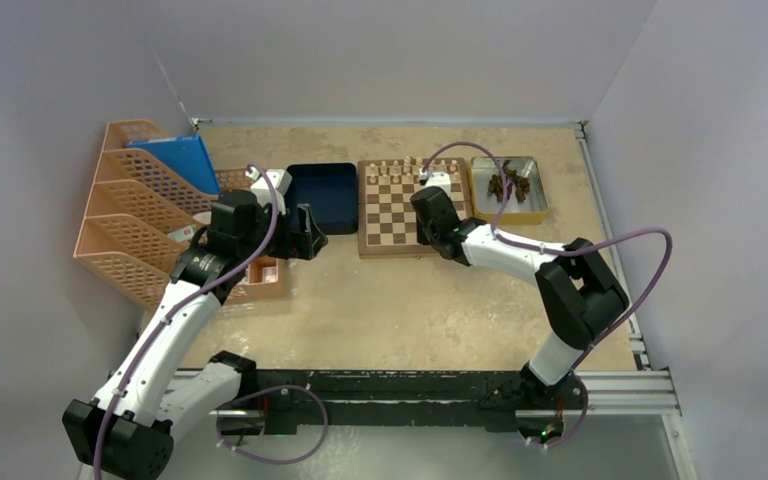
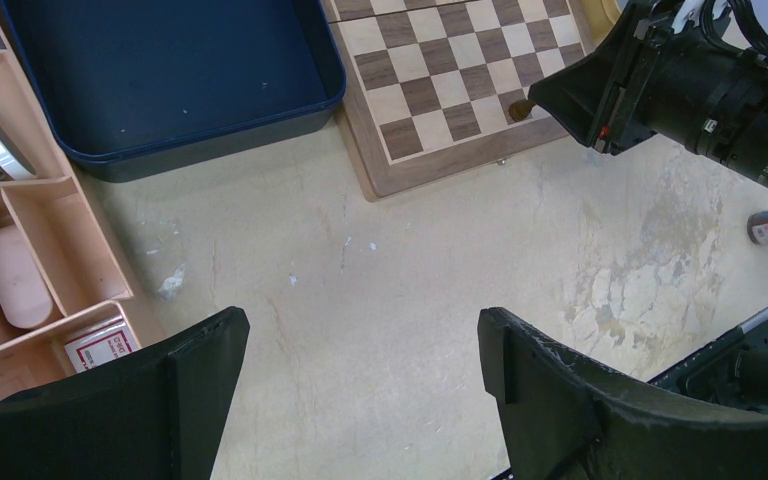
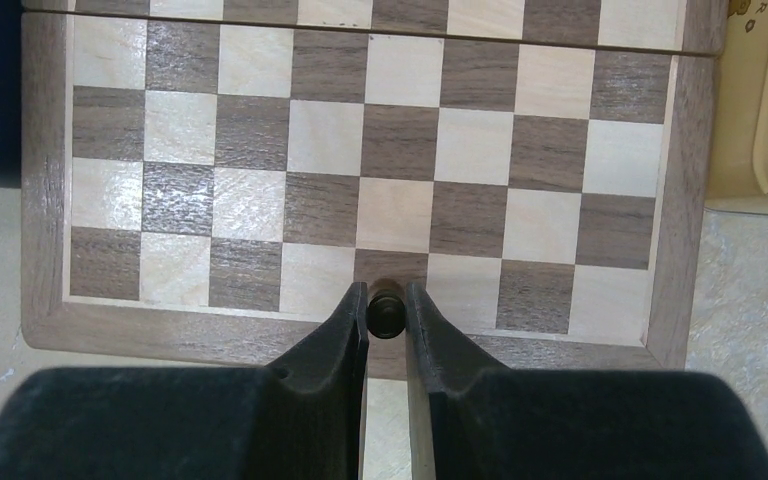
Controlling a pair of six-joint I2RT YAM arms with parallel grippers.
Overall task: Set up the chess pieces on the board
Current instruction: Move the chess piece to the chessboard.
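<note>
Fig. Beige, mottled tabletop enclosed by plain white walls; two arms reach in from the near edge.

(a) Top view. Chessboard lies at table centre-far, just beside a dark blue tray on its left and a silver metal tray on its right. A heap of dark chess pieces lies in the metal tray. Light pieces stand along the board's far rows. Orange file racks w/ a blue folder stand at far left.

(b) Right wrist view. Right gripper is pinched narrow on one dark chess piece, held upright btwn the fingertips over a dark square in the board's near row, approx. mid-row, close to the border. Whether the piece touches the board: cannot tell.

(c) Left wrist view. Left gripper is spread wide and holds nothing; its fingers hang over bare tabletop, on the near side of the blue tray and well apart from the board. The right gripper w/ its piece shows at upper right.
</note>
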